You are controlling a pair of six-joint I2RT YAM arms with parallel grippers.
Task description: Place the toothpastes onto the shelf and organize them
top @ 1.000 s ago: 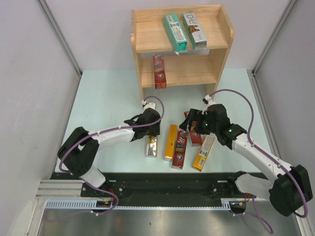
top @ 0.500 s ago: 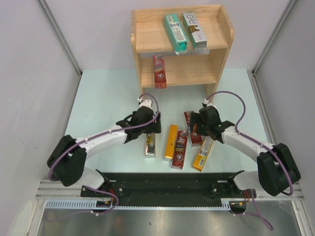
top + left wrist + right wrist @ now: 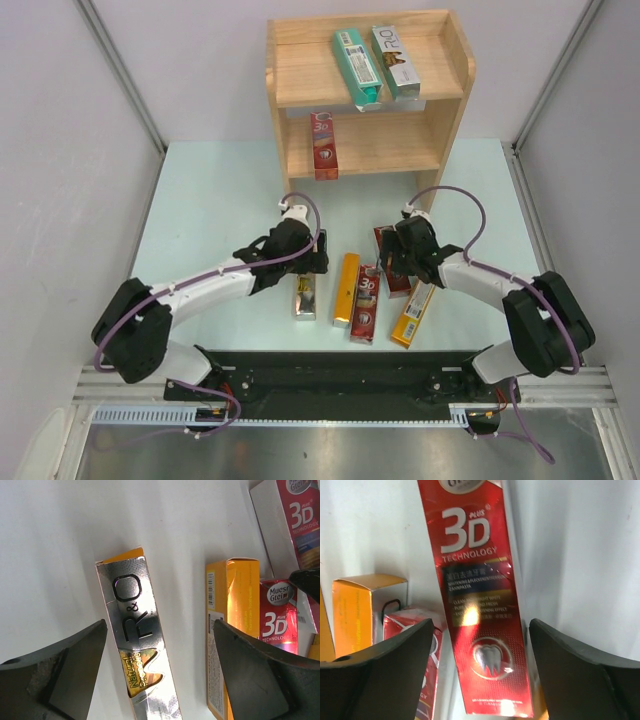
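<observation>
Silver R&O ctn point(image 3: 141, 642) flat, long axis near-far.

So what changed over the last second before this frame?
The right arm sank lower toward the table, and the left arm rose a little. The left claw now straddles the silver R&O carton, and the right claw straddles a red 3D carton. Both claws are open, with nothing gripped or released. All cartons on the table and the three on the shelf stayed put.

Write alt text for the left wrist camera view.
A silver R&O toothpaste carton lies flat on the white table, framed between the left arm's open fingers. To its right lie an orange carton and a red 3D carton.
</observation>
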